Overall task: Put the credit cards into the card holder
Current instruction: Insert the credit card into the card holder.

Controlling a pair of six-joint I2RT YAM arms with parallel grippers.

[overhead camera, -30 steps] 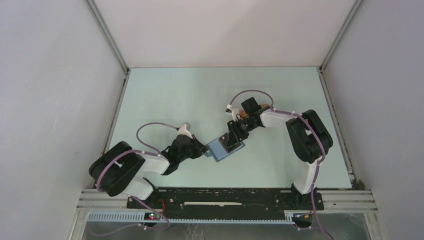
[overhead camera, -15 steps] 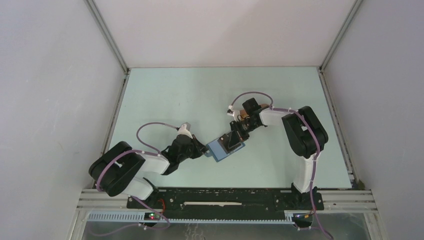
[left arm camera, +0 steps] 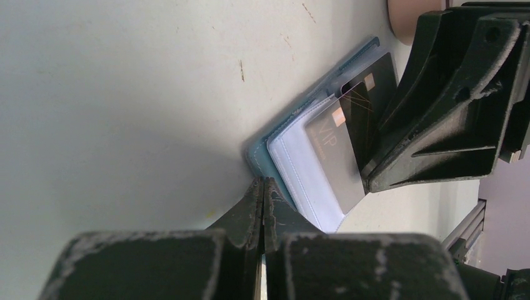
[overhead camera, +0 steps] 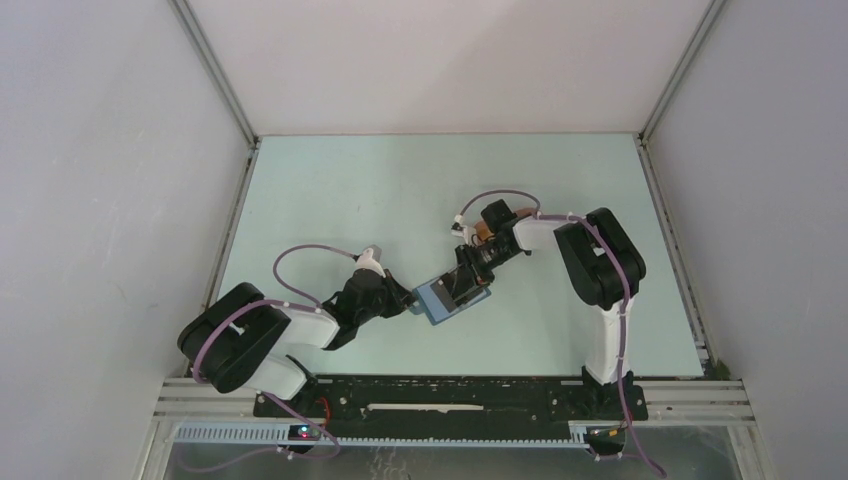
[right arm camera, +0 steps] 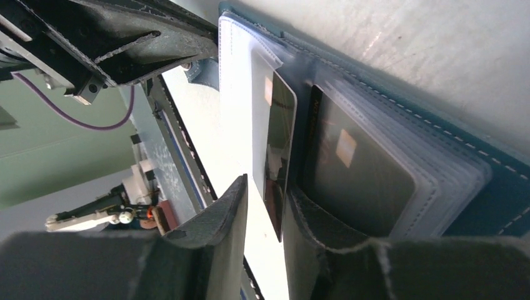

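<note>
The card holder [overhead camera: 447,299] lies open on the table, dark blue outside and light blue inside. My left gripper [overhead camera: 408,298] is shut on its near-left edge [left arm camera: 262,182]. My right gripper [overhead camera: 468,277] is over the open wallet with its jaws apart [right arm camera: 265,187]. A black credit card [right arm camera: 278,156] stands edge-on between the fingers. It leans on the right finger [right arm camera: 306,231], and its far end is in a clear sleeve. A gap shows on the card's left side. The same card reads "VIP" in the left wrist view [left arm camera: 334,153]. A second dark card [right arm camera: 356,169] sits inside a sleeve.
A bit of the peach-pink tray [left arm camera: 405,11] shows beyond the wallet, mostly hidden under the right wrist. Grey walls enclose the pale green table [overhead camera: 380,190] on three sides. The arm bases and a rail run along the near edge.
My right gripper has slid a little down-left over the wallet, and the right arm's elbow has shifted left. The left gripper and the wallet have stayed put.
</note>
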